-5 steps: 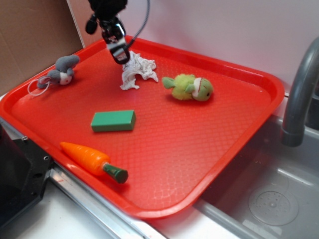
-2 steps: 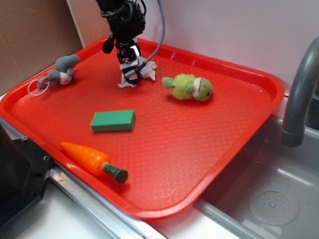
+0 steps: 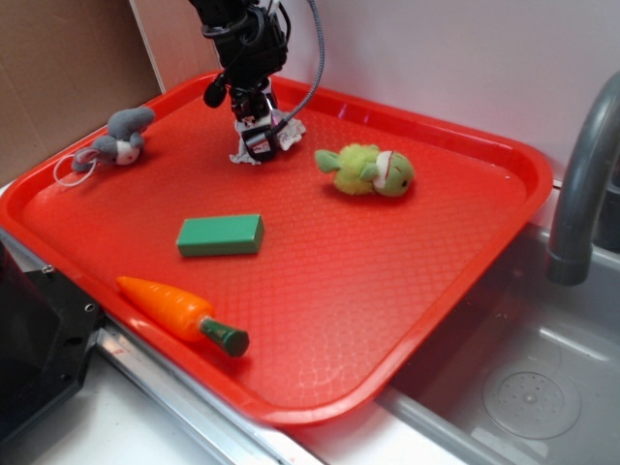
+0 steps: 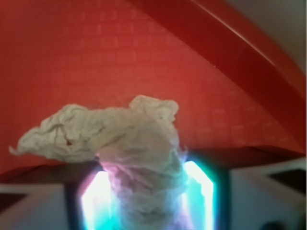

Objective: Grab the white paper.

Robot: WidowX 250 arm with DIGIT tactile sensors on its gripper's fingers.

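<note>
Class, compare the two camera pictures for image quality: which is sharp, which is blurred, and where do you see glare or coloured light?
Exterior view: evenly lit and sharp, with soft shadows under the carrot and green block on the red tray. Wrist view: soft and blurred overall; the white paper fills the foreground, and bright cyan-white glare flares at either side of it, by the gripper.

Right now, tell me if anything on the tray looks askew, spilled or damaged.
Nothing stands out. The white paper is crumpled, pinched in the gripper at the back of the red tray. The green block and carrot lie intact; nothing has spilled.
</note>
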